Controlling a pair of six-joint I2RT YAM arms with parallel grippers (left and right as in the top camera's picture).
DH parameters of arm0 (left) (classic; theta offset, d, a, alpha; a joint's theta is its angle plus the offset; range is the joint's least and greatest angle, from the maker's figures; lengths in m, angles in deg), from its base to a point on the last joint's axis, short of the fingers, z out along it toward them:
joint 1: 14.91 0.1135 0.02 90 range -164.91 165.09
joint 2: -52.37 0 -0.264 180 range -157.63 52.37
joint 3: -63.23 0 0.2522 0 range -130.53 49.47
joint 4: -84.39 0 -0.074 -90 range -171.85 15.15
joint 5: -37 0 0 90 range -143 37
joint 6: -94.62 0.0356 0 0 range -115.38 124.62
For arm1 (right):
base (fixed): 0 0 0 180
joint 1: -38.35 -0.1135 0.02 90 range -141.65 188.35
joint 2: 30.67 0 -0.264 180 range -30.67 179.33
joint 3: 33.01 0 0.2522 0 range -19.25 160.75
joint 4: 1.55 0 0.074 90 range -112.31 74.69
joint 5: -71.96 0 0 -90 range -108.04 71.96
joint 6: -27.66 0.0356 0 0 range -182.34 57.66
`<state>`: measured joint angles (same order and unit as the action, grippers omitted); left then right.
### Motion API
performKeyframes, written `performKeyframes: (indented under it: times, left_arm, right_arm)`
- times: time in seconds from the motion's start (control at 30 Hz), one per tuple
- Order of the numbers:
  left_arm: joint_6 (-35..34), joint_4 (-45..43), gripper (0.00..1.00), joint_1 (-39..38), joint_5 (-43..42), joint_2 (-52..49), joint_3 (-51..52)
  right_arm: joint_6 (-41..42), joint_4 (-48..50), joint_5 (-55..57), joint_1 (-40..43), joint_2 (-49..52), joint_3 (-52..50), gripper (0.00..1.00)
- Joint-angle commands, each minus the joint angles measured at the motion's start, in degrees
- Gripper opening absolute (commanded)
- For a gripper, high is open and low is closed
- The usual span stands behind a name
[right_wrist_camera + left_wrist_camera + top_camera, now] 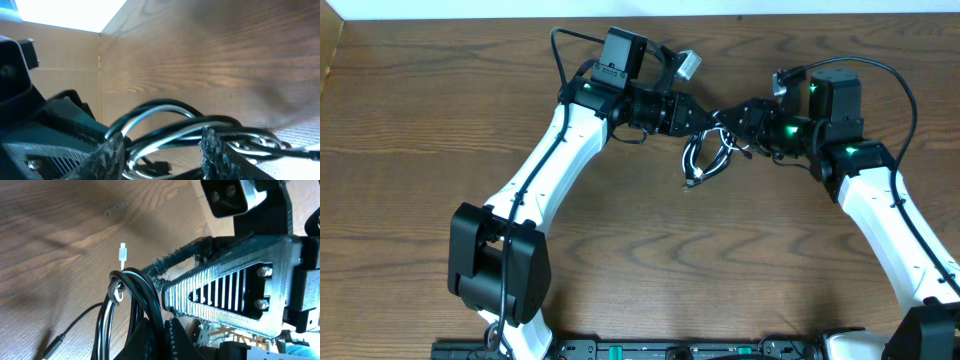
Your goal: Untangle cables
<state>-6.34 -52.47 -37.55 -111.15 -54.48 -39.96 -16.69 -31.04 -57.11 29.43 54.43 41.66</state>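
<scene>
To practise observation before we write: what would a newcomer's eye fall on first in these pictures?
The cables, a black and white tangle, hang above the far middle of the table, where the left gripper and right gripper nearly meet. In the left wrist view, a small white plug sticks out beside the black loops, above the wood.

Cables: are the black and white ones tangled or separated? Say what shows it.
Tangled: the cables form one clump in the overhead view, and black and white loops cross each other in the right wrist view.
</scene>
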Motion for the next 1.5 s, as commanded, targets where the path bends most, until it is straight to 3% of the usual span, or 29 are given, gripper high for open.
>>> performKeyframes:
  times: [0.0,0.67,0.97,1.1,1.47]
  left_arm:
    - [-0.79,-0.15,0.07,-0.17,-0.98,0.44,-0.42]
    - [-2.67,-1.40,0.07,0.79,-1.62,0.46,-0.44]
    - [-4.39,-11.08,0.08,4.57,-16.63,0.57,-0.44]
    - [-4.35,-11.28,0.07,5.27,-18.03,0.57,-0.44]
    - [-2.40,-11.30,0.07,5.70,-20.33,0.55,-0.44]
  right_arm:
    - [1.70,0.13,1.20,-0.20,1.22,0.15,0.47]
    - [0.96,-1.97,-0.94,-1.77,14.51,0.13,0.44]
    - [-3.21,-3.45,-0.92,-1.55,18.97,0.13,0.42]
    - [-7.76,-4.59,-0.68,-1.20,18.95,0.15,0.43]
    - [-18.49,-21.84,11.80,3.69,17.35,0.15,0.47]
